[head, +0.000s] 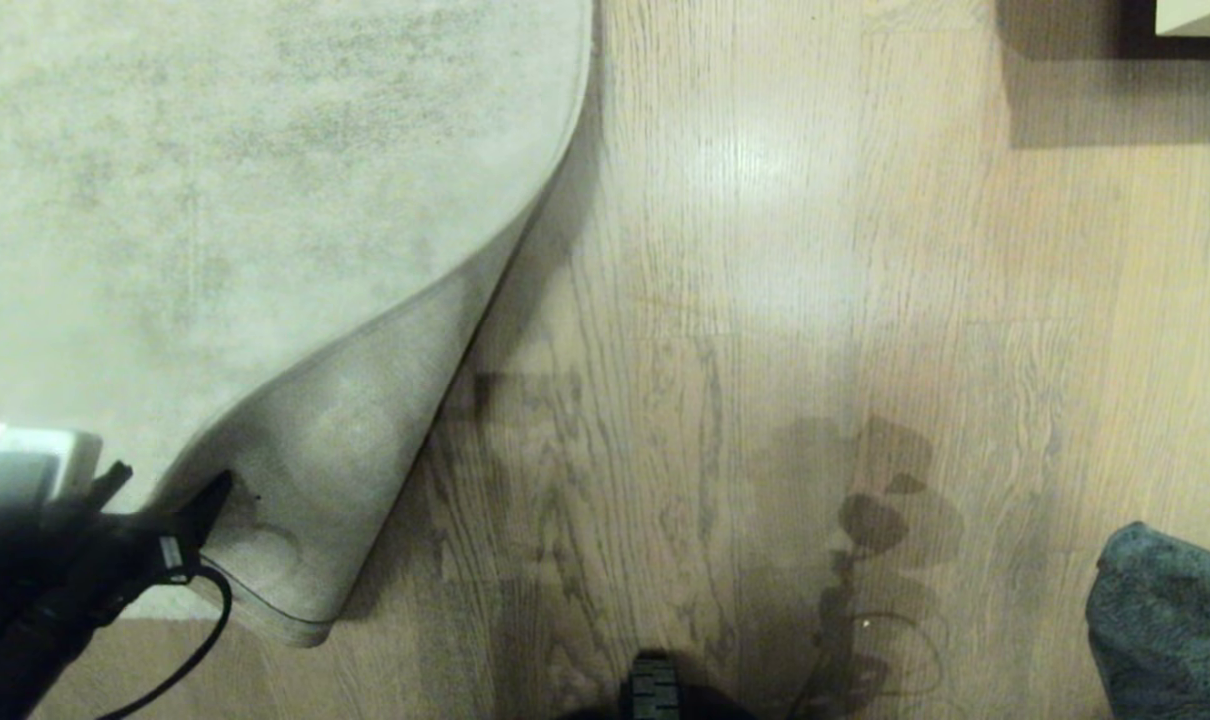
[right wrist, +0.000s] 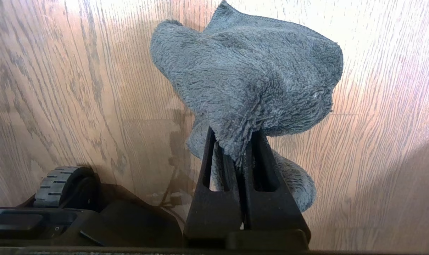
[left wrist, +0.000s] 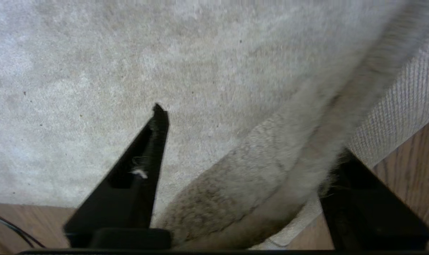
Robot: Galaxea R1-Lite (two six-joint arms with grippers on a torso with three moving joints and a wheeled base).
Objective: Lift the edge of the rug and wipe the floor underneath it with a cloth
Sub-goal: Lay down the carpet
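The left gripper (left wrist: pixel 250 141) stands spread astride the rug's (head: pixel 265 200) folded-over corner. The rug looks floppy and heavy; grip its bound edge. The right gripper (right wrist: pixel 235 148) pinches the cloth (right wrist: pixel 250 78).

Rug (head: pixel 215 200): pale beige-grey, mottled short pile, far left; its near right corner is folded back over the pile, showing plain tan backing and a thin bound edge.
Floor (head: pixel 815 300): light wood-grain planks, slight sheen, bare right of the rug.
Cloth (head: pixel 1170 625): dark grey-teal, fuzzy, bunched, near right.
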